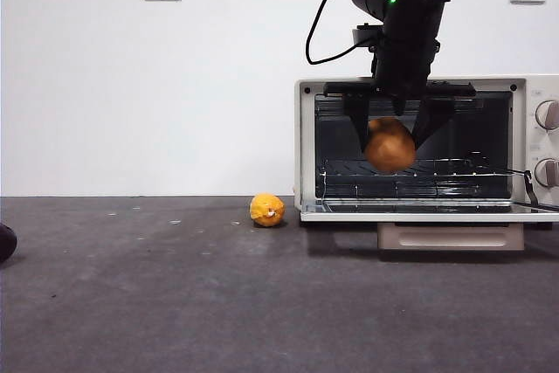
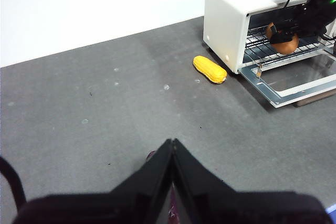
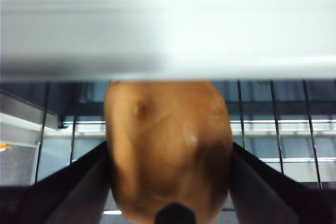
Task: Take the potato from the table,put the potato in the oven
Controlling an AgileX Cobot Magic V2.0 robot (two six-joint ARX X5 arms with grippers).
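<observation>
The right gripper slants down before the open oven, jaws pinching the potato; the left gripper, jaws pressed together, waits over the tabletop.

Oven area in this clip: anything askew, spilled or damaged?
Nothing stands out. The oven door lies open and level, and the right pincer holds the potato at the opening above the wire rack. No spills or damage visible.
</observation>
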